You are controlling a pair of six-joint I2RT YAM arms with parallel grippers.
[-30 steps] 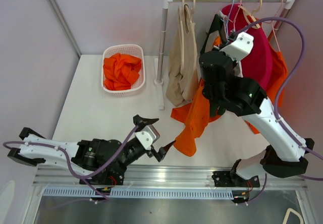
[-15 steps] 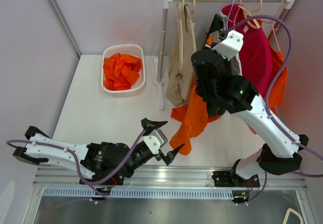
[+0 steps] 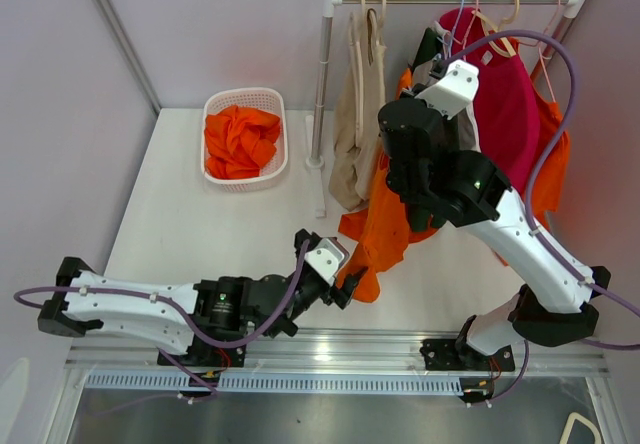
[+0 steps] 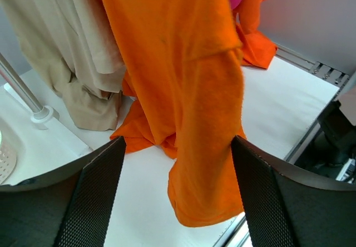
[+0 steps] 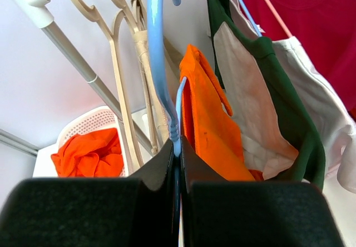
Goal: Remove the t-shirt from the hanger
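Note:
The orange t-shirt (image 3: pixel 385 226) hangs from a light blue hanger (image 5: pixel 157 63) off the rack, and its lower hem hangs above the white table. My right gripper (image 5: pixel 178 147) is shut on the hanger's lower stem, with the shirt's shoulder (image 5: pixel 207 119) just to its right. My left gripper (image 3: pixel 343 272) is open, high over the table at the shirt's hem. In the left wrist view the hanging shirt (image 4: pixel 189 85) fills the gap between the two open fingers (image 4: pixel 94 191), which do not touch the cloth.
A white basket (image 3: pixel 243 94) holding orange clothes stands at the back left. The rack's post (image 3: pixel 322 94) rises beside a beige garment (image 3: pixel 360 134). Magenta (image 3: pixel 508 94), green and white (image 5: pixel 261 91) and more orange garments hang to the right. A metal rail (image 3: pixel 330 342) runs along the near edge.
My left gripper has moved right along the table's front to the shirt's hem, starting to close. My right gripper has shifted slightly left with the hanger.

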